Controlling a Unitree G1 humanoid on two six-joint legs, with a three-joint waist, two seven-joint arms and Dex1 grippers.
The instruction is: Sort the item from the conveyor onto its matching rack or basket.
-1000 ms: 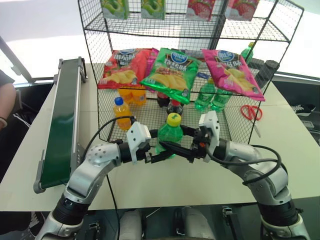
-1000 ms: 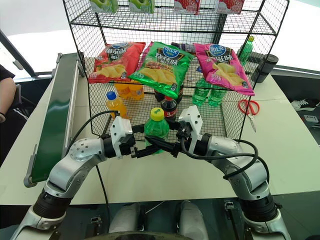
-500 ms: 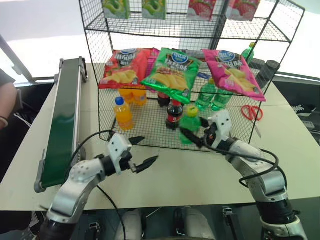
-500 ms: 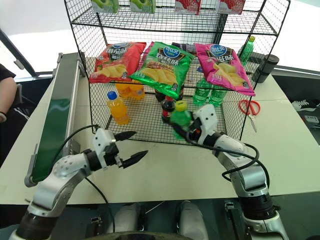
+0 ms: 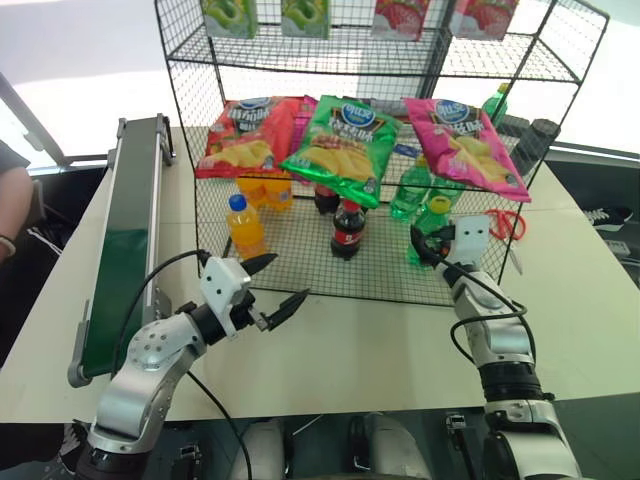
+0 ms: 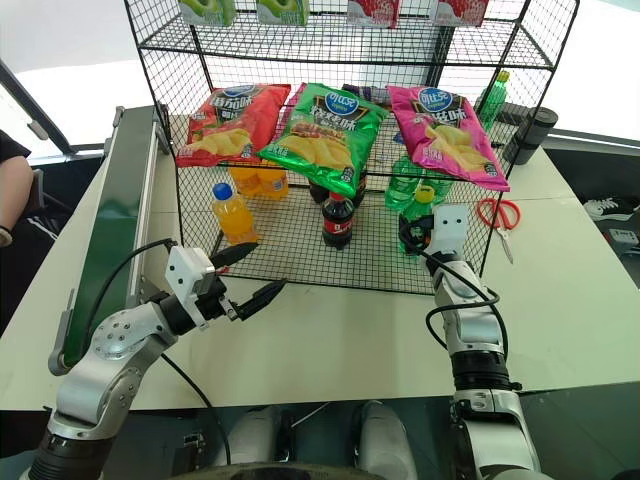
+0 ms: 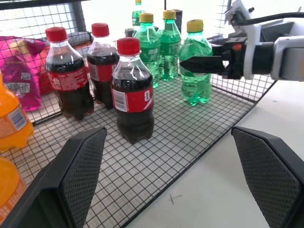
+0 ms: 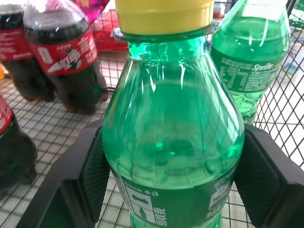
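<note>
The item, a green soda bottle (image 5: 428,232) with a yellow cap, stands upright over the bottom tier of the black wire rack (image 5: 300,255), at its right end. My right gripper (image 5: 424,246) is shut on its body; both pads (image 8: 80,185) press the sides of the green bottle (image 8: 171,133). Two more green bottles (image 7: 156,45) stand just behind it. My left gripper (image 5: 279,283) hangs open and empty over the table in front of the rack, pointing at the shelf. The dark green conveyor (image 5: 125,250) runs along the table's left side with nothing on it.
Cola bottles (image 5: 347,228) and orange-drink bottles (image 5: 244,225) stand on the same tier. Red, green and pink chip bags (image 5: 340,140) lean on the tier above. Red scissors (image 5: 505,222) lie right of the rack. A person's arm (image 5: 10,215) shows at the far left.
My left gripper opened, let go of the green bottle and drew back to the left. My right gripper carried the bottle right and forward onto the rack's bottom tier.
</note>
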